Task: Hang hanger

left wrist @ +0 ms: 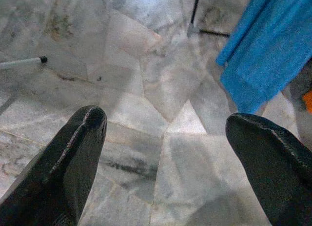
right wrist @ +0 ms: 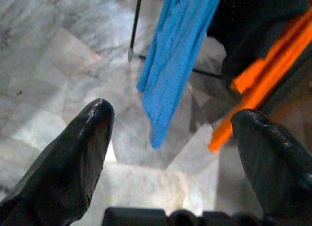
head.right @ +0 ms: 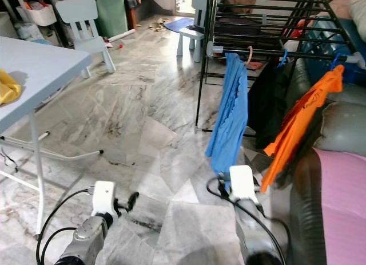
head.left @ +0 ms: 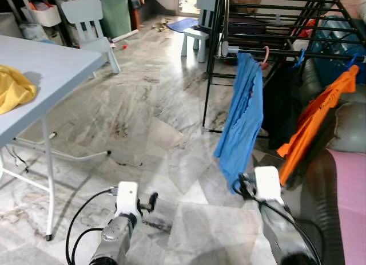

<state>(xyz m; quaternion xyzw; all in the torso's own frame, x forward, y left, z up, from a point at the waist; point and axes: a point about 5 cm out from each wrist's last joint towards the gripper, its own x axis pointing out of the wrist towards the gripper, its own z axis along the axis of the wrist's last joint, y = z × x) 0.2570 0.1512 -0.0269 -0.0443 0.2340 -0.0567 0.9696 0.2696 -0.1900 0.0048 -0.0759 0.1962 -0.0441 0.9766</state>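
A black drying rack (head.left: 274, 50) stands ahead on my right. On its front bar, a blue shirt (head.left: 243, 116) hangs from a pink hanger (head.left: 265, 56). A black garment (head.left: 280, 105) and an orange garment (head.left: 317, 119) hang beside it on blue hangers. My right gripper (right wrist: 170, 118) is open and empty, held low just short of the blue shirt's hem (right wrist: 170, 65). My left gripper (left wrist: 165, 123) is also open and empty, low over the marble floor to the left of the shirt (left wrist: 263, 55).
A light blue table (head.left: 51, 64) with a yellow cloth (head.left: 11, 87) stands on my left, on thin white legs. Two small chairs stand further back. A grey and pink sofa (head.left: 349, 190) lies along the right.
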